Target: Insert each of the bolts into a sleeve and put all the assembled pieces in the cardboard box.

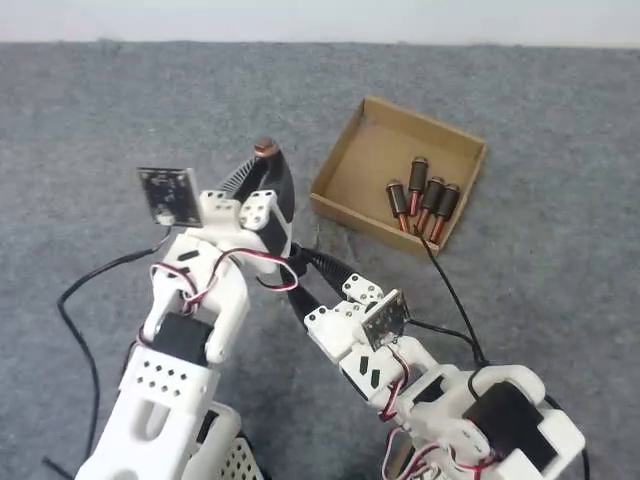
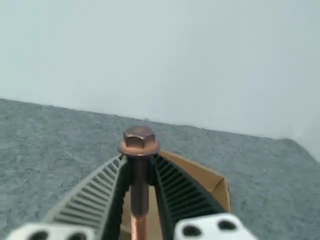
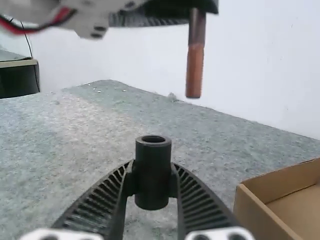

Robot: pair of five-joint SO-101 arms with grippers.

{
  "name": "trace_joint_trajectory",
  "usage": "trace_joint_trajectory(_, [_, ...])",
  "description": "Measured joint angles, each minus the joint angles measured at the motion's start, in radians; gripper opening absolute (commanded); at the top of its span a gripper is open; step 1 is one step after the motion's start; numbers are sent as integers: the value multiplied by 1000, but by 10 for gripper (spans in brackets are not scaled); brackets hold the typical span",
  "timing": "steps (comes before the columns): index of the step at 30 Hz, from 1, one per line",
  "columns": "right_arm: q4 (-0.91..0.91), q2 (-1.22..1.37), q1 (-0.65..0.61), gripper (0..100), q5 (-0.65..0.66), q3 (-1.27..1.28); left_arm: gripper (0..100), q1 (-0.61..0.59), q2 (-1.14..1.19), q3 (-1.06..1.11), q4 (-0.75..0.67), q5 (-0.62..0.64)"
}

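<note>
My left gripper (image 2: 139, 167) is shut on a copper bolt (image 2: 139, 142), held upright with its hex head on top; in the high view the bolt (image 1: 265, 149) stands just left of the cardboard box (image 1: 345, 165). My right gripper (image 3: 152, 176) is shut on a black sleeve (image 3: 152, 162), upright with its open bore facing up. In the right wrist view the bolt (image 3: 195, 57) hangs from the left gripper (image 3: 160, 17) above the sleeve, off to one side and apart from it. In the high view the right gripper (image 1: 300, 266) sits low beneath the left arm.
Several assembled pieces (image 1: 422, 203) lie side by side in the box's right half. Grey carpet covers the table. Black cables (image 1: 75, 320) trail beside both arm bases. A pale wall runs along the far edge.
</note>
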Motion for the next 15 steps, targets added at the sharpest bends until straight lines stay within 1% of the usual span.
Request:
trace_joint_trajectory(3, [0,0,0,38,0,0,12,20,8,0,11,-11])
trace_joint_trajectory(9, [0,0,0,38,0,0,12,80,0,0,103,-14])
trace_joint_trajectory(15, [0,0,0,38,0,0,12,63,-2,0,104,-17])
